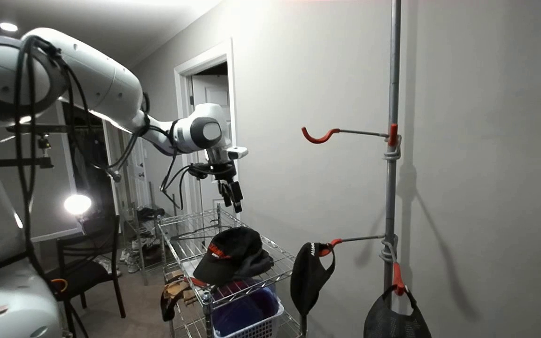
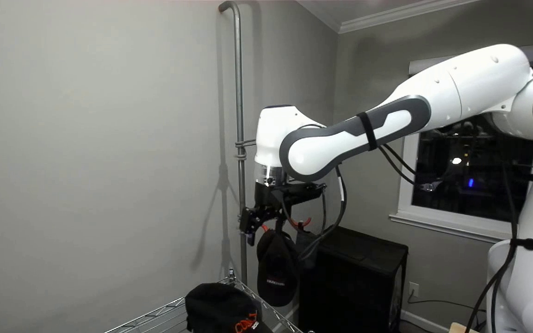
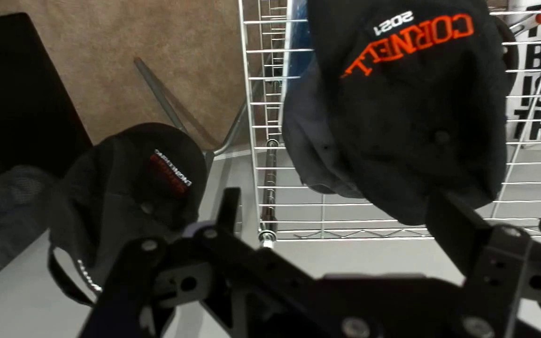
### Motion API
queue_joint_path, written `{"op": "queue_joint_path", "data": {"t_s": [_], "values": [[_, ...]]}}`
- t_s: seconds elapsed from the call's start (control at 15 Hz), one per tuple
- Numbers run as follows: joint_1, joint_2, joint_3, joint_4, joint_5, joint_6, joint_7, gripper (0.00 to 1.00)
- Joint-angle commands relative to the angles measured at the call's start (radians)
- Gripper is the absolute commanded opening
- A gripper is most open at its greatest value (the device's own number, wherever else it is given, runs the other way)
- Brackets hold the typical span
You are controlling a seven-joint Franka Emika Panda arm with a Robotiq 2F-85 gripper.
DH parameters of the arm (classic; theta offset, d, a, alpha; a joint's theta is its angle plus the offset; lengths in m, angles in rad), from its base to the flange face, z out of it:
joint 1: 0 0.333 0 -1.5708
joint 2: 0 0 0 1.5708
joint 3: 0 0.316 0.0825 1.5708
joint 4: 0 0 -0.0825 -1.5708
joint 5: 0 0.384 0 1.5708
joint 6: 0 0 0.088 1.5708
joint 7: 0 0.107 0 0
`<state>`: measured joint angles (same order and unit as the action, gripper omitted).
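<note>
Fingers (image 3: 453,229) spread wide, the gripper (image 3: 332,199) holds nothing: in the wrist view we find no object clasped between its tips. Below the gripper, near but apart from it, a black cap (image 3: 416,108) with orange lettering lies on a wire shelf (image 3: 266,236), overlapping a grey cap (image 3: 313,136) there. Off to one side of the gripper, in an exterior view, we see a hung cap (image 1: 307,277) on a red-tipped hook (image 1: 334,242), with a mesh cap (image 1: 397,324) farther out past it; an upper red hook (image 1: 320,140) juts from the pole (image 1: 392,188), seemingly higher than the gripper. We judge the step in hand to be an unladen one, the gripper poised over the shelf with no contact made. Taking the lettered cap from here would call for lowering the fingers, setting them astride a fold of its crown, and closing without catching the grey cap as well; the cloth, we expect, would fold under a light pinch, though we cannot tell how firmly the two are nested.
</note>
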<state>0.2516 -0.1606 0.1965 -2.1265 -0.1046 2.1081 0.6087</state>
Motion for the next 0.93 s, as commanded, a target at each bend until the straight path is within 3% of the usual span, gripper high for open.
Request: {"op": "queue_joint_path", "data": {"t_s": [0.0,0.53,0.87], "values": [[-0.074,-0.143,-0.025,-0.167,-0.01,0.083,-0.081,1.0],[-0.211,-0.188,-0.151,-0.328,-0.002,0.299,-0.395,1.0],[-0.231,-0.159,-0.247,-0.382,0.05,0.423,-0.61,1.0]]}}
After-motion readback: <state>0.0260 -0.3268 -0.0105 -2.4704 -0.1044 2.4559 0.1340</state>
